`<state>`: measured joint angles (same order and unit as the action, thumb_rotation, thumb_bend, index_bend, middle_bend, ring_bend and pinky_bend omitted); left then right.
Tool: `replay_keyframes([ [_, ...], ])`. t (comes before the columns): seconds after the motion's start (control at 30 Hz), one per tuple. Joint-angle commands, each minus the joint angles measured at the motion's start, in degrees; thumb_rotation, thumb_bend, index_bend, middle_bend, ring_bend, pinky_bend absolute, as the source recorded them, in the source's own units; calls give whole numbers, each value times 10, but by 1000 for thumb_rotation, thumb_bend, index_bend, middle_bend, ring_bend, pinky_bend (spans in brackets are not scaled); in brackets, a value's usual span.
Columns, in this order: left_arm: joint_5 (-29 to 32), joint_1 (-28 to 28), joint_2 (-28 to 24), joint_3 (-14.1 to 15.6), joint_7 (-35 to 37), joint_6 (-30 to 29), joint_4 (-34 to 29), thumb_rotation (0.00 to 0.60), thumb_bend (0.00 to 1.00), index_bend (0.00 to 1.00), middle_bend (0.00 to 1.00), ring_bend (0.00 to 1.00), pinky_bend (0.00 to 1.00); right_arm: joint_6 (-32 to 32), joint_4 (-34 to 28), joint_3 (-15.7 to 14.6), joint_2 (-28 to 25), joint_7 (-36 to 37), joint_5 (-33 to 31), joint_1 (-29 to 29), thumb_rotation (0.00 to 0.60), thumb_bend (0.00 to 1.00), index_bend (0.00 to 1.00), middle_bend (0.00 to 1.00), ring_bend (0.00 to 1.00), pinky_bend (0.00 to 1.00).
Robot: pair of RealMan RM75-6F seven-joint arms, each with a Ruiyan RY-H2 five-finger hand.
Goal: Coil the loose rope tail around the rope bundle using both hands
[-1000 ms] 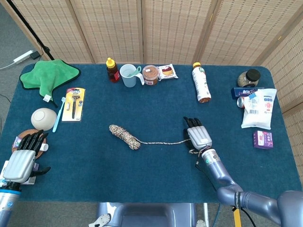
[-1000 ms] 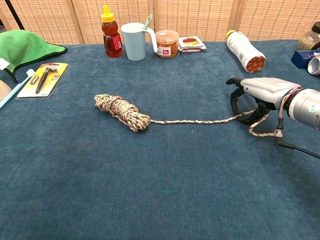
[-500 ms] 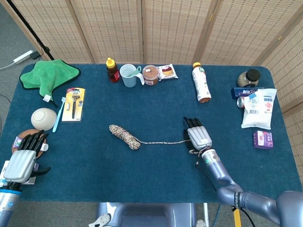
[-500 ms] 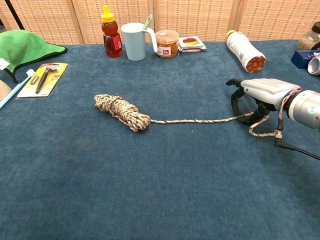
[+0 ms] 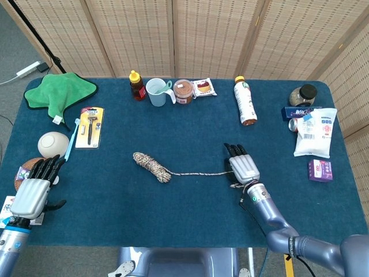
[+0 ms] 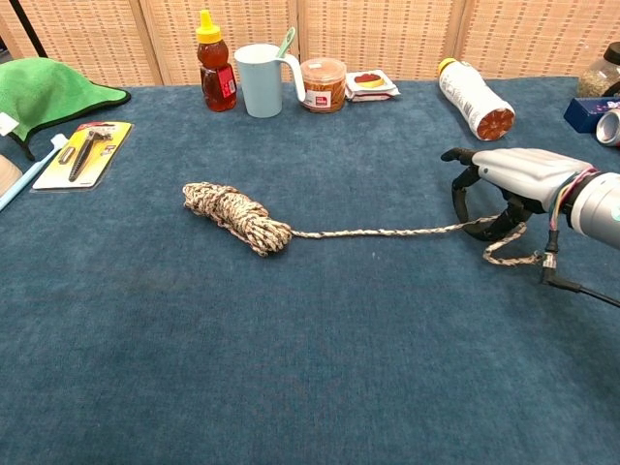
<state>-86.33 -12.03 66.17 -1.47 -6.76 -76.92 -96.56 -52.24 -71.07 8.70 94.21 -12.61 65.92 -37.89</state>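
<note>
Right robot hand [image 6: 504,189]: I'm gripping the rope tail [image 6: 387,232]
Left robot hand [image 5: 33,190]: I'm hovering released, fingers apart
Rope bundle [image 6: 235,216]: lying on the table [image 6: 310,368]

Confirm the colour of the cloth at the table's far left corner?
Green. The cloth shows best in the head view.

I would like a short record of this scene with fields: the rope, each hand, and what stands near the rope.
rope bundle: lies near the table's middle, on the blue cloth
rope tail: runs loose from the bundle toward the right hand
right hand: fingers curled over the tail's end; a firm grip cannot be confirmed
left hand: at the table's left edge, fingers apart, holding nothing
table: blue cloth
behind the rope: honey bottle, cup
</note>
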Motion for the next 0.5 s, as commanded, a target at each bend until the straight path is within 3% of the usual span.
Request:
replay_keyframes([
  [0.03,-46,-38,19,-6,47,25,44,600,106,0,0,0,0,-8,-14,-3,-12,4,8,6,600,497,629,0,0,0],
  [0.17,-108,-82,31,-9,61,36,86,600,106,0,0,0,0,-19,-33,-5,-26,4,14,14,600,502,628,0,0,0],
  [0.37,-130,-148,44,-29,-5,95,114,600,106,0,0,0,0,-25,-51,-5,-39,7,17,20,600,515,645,0,0,0],
  [0.5,-158,-207,83,-39,-10,127,179,600,107,0,0,0,0,-28,-61,-5,-48,6,20,22,600,515,648,0,0,0],
])
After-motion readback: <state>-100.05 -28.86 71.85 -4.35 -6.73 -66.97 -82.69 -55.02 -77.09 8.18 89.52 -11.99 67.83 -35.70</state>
